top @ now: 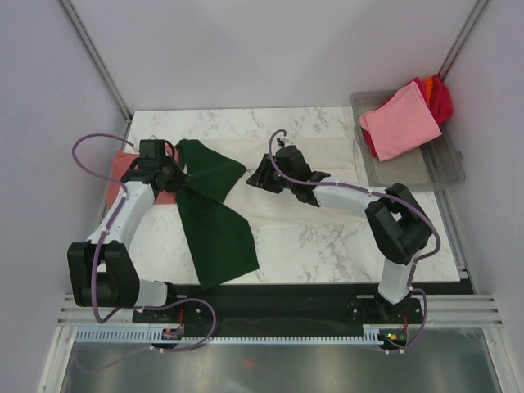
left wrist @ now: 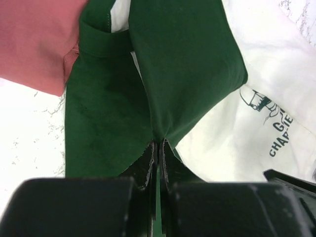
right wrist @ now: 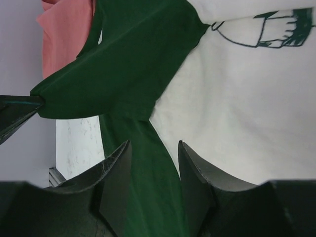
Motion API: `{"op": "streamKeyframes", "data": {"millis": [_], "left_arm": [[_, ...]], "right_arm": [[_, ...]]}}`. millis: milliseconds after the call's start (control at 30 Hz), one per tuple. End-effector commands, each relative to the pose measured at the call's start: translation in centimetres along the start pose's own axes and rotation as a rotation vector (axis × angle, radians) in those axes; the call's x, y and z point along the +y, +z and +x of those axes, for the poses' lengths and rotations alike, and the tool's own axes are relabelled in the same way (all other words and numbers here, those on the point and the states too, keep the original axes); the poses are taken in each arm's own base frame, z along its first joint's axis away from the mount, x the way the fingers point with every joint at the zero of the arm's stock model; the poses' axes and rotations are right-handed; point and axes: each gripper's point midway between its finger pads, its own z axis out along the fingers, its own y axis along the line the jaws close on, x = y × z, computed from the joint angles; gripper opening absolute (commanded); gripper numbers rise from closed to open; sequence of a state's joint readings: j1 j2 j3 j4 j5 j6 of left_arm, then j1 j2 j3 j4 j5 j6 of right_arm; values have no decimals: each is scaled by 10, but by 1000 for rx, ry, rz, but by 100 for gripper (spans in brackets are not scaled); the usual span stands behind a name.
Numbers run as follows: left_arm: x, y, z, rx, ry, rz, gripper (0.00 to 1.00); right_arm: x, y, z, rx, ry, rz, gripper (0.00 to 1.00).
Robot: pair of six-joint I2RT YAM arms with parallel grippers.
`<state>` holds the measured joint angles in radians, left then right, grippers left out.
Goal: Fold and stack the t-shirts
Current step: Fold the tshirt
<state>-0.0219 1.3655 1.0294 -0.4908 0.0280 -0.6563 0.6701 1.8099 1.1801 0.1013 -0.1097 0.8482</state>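
Note:
A dark green t-shirt [top: 217, 229] hangs bunched from my left gripper [top: 176, 176], which is shut on a fold of it [left wrist: 182, 64]; the pinch shows at the fingertips [left wrist: 159, 143]. Its lower part trails toward the table's near edge. My right gripper [top: 255, 176] hovers at the shirt's right corner with its jaws apart [right wrist: 154, 145]. Green cloth [right wrist: 133, 64] lies beyond the empty fingers, not pinched. Under both lies a cream-white t-shirt [top: 327, 155] with black chest print [left wrist: 256, 133] [right wrist: 247, 108]. A brick-red t-shirt [top: 123, 168] [left wrist: 34, 39] lies flat at the left, partly under my left arm.
A clear plastic bin [top: 446, 164] stands at the table's right edge, holding a pink cloth [top: 401, 123] over red ones [top: 438, 94]. White walls close in left, right and back. The marble tabletop [top: 327, 246] shows in front of the cream shirt.

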Motion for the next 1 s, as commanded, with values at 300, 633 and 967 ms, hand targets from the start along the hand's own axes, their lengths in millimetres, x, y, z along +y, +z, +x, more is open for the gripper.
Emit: {"op": "streamKeyframes", "data": {"millis": [300, 633, 967], "left_arm": [[-7, 11, -25, -42, 8, 1, 2], [-7, 18, -24, -22, 4, -1, 2], [-5, 16, -22, -25, 8, -5, 2]], "right_arm": [[49, 75, 48, -6, 111, -30, 48], [42, 110, 73, 14, 119, 17, 46], [39, 132, 73, 12, 105, 40, 42]]}}
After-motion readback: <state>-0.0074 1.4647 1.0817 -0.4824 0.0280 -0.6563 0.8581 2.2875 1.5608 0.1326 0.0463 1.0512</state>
